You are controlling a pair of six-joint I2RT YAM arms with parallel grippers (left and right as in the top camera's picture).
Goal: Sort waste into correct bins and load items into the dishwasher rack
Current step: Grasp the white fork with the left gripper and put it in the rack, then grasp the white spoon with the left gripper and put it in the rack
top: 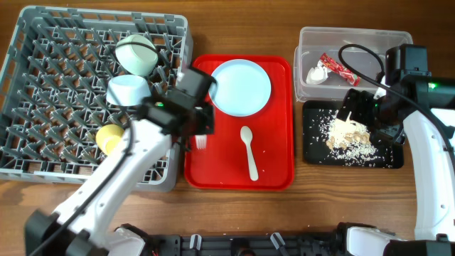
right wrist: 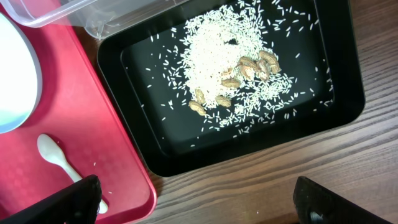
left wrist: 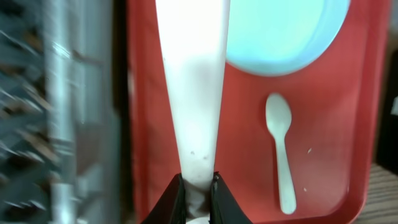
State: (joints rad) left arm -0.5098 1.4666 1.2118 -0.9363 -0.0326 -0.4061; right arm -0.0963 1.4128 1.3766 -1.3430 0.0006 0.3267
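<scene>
My left gripper (top: 200,126) is shut on the white fork (left wrist: 194,106), held over the left edge of the red tray (top: 274,171), beside the grey dishwasher rack (top: 43,85). The rack holds the pale green bowl (top: 135,53), the pale blue bowl (top: 128,89) and the yellow cup (top: 109,137). The pale blue plate (top: 242,87) and the white spoon (top: 249,151) lie on the red tray. My right gripper (right wrist: 205,205) is open and empty above the black tray (top: 316,153), which holds the rice scraps (top: 348,139). The clear tub (top: 352,35) holds the red wrapper (top: 339,69) and the napkin (top: 318,73).
The red tray sits between the rack and the two bins. Several peanut-like pieces (right wrist: 245,71) lie in the rice. The right wrist view shows bare wood table (right wrist: 261,180) in front of the black tray (right wrist: 348,106), and the spoon (right wrist: 56,158) on the red tray (right wrist: 93,137).
</scene>
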